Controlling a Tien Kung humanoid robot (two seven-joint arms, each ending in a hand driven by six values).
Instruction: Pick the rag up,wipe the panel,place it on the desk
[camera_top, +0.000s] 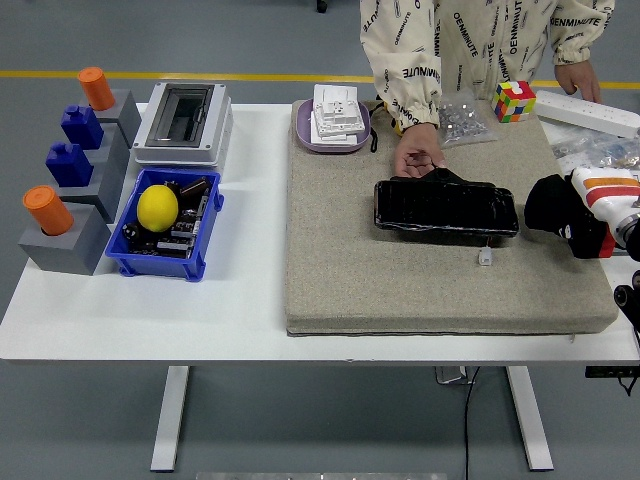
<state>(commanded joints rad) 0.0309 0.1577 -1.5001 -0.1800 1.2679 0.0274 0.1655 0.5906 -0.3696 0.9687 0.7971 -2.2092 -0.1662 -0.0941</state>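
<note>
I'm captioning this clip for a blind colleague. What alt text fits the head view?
A robot's right hand, holding a dark rag, sits at the right edge of a beige mat beside a black panel that a person's hand steadies from the far side. A blue bin with a yellow ball sits on the white table to the left.
</note>
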